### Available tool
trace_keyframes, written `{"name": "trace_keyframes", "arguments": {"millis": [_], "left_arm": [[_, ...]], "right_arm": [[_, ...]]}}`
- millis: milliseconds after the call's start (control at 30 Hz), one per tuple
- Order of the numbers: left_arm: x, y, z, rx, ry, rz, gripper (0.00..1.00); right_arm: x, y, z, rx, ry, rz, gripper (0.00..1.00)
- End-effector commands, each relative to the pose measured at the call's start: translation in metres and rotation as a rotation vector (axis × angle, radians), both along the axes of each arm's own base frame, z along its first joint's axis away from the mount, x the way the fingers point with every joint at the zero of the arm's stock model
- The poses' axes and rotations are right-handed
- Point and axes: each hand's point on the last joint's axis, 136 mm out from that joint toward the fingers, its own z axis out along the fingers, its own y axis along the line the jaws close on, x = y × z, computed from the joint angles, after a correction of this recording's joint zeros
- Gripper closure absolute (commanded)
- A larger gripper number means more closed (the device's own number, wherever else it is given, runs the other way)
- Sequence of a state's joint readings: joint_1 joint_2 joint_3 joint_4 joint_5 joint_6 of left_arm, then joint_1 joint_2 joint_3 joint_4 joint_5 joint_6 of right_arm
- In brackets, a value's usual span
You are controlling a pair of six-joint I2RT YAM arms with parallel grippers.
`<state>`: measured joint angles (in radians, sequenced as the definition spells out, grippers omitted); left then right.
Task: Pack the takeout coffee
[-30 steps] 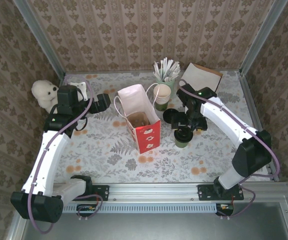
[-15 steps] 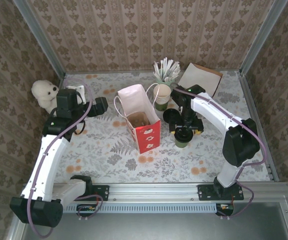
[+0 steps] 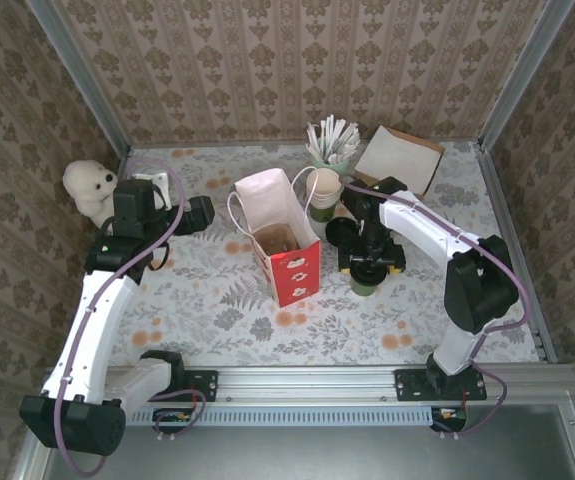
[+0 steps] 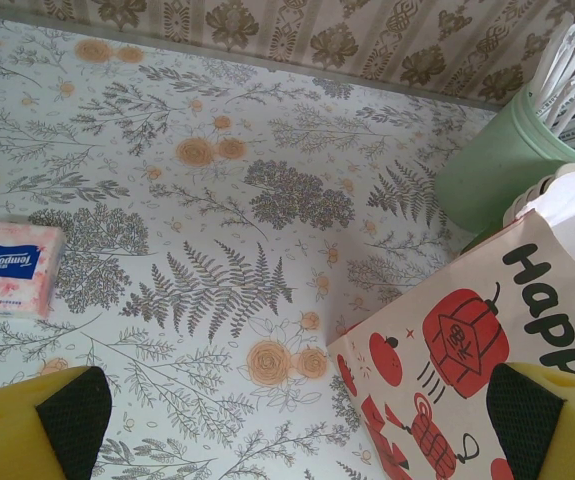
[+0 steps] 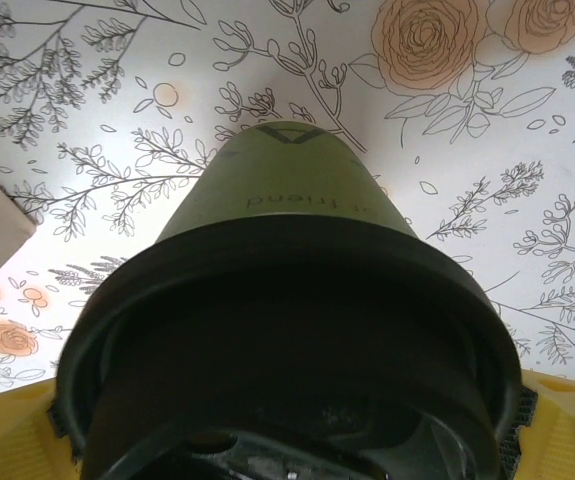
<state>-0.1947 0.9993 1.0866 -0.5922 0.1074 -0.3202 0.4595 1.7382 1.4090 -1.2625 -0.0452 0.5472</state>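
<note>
Floral tabletop (image 3: pixel 217 300), wallpapered walls. Takeout coffee (image 3: pixel 364 283) stands centre-right in the top view, just right of the open red-and-white paper bag (image 3: pixel 285 240). My right pincer (image 3: pixel 371 258) straddles its black lid, jaws apart, unclamped; set for a top-down grasp, I judge. Left pincer (image 4: pixel 295 405), also apart and empty, waits left of the bag. Cream cups (image 3: pixel 324 192) crowd behind; the tabletop in front of the bag is free.

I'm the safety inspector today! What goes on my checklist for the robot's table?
Surface: flowery table, no spills seen.
Job's things: takeout coffee upright, lid on, right of the open red-and-white bag.
Clutter: plush toy, cup of white sticks, cream cups, brown bag, loose black lid, tissue pack.
Grippers: left gripper open, empty, beside the bag; right gripper open, astride the coffee.
Cables: purple cables along both arms.
Surroundings: patterned walls, metal rail.
</note>
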Motion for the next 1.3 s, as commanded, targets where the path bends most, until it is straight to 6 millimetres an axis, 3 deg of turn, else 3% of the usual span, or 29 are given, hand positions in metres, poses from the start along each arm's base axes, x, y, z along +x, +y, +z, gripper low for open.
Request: {"name": "trace_keyframes", "arguments": {"millis": [0, 833, 1267], "left_arm": [[-0.002, 0.004, -0.005, 0.020, 0.010, 0.007, 0.00], [-0.002, 0.005, -0.008, 0.016, 0.015, 0.015, 0.00], [-0.003, 0.004, -0.010, 0.014, 0.022, 0.015, 0.00]], "right_arm": [[0.000, 0.002, 0.009, 0.020, -0.059, -0.029, 0.00], [-0.003, -0.008, -0.007, -0.003, -0.131, -0.001, 0.00], [0.003, -0.006, 0.001, 0.013, -0.191, -0.015, 0.02]]}}
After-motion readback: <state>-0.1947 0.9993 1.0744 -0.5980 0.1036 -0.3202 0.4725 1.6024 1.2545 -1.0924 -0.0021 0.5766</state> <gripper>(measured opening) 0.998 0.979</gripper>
